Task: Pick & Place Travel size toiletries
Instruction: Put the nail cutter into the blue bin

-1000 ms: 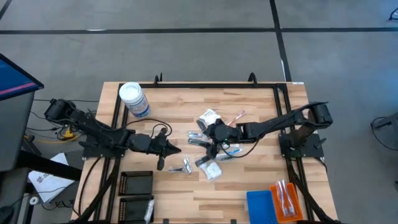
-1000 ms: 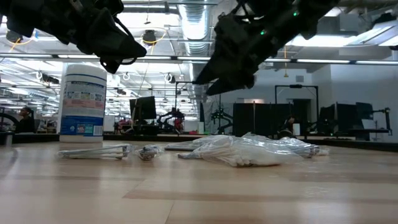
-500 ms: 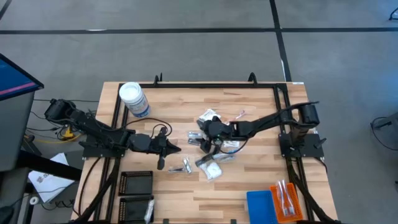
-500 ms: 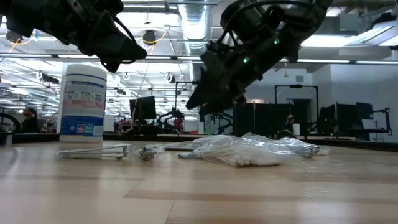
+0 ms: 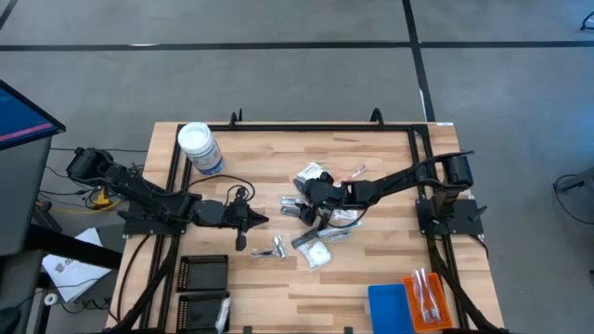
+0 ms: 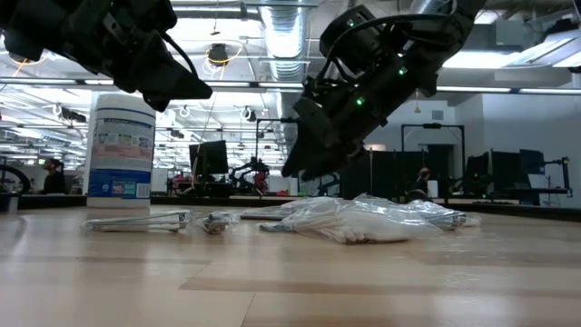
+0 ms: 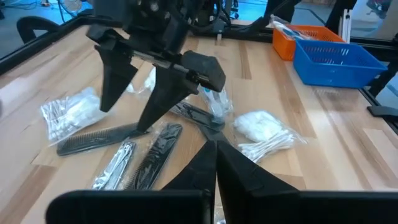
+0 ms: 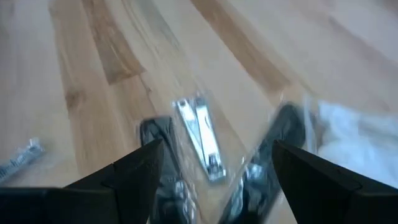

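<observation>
Right gripper (image 5: 303, 210), fingers spread wide, hangs over the pile of clear-wrapped white sachets and dark sticks (image 5: 316, 227) mid-table (touching nothing). Left gripper (image 5: 264, 221), clenched w/ nothing held, waits just left.

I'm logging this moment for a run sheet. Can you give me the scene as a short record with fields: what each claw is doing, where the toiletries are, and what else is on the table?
left claw: shut, empty, waiting left of the pile
right claw: open, above the nail clipper
toiletries pile: mid-table, sachets, dark sticks, wrapped toothbrushes
jar: upright, far left corner
blue tray: near right edge
orange tray: beside it, holds items
black trays: near left
</observation>
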